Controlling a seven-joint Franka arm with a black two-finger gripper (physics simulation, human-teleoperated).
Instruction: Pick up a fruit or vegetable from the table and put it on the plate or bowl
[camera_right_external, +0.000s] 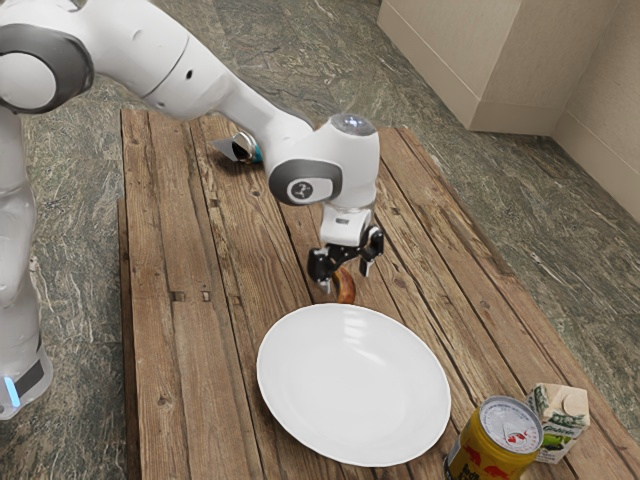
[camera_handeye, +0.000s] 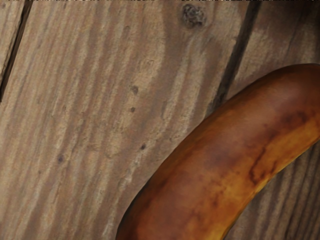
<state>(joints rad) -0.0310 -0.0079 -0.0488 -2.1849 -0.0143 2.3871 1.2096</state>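
An overripe brown-orange banana (camera_right_external: 346, 290) lies on the wooden table (camera_right_external: 200, 330), just past the far rim of the white plate (camera_right_external: 352, 383). My gripper (camera_right_external: 343, 276) is down over the banana with its black fingers (camera_right_external: 322, 272) spread wide, one on each side of the fruit. The gripper is open and I see no finger pressing on the fruit. In the wrist view the banana (camera_handeye: 225, 170) curves across the planks right under my hand.
A yellow can (camera_right_external: 495, 442) and a small white-green carton (camera_right_external: 557, 422) stand at the table's near corner on the exterior view's right. A metallic object (camera_right_external: 240, 150) lies behind my arm. Beige cabinets (camera_right_external: 520, 60) stand at the back.
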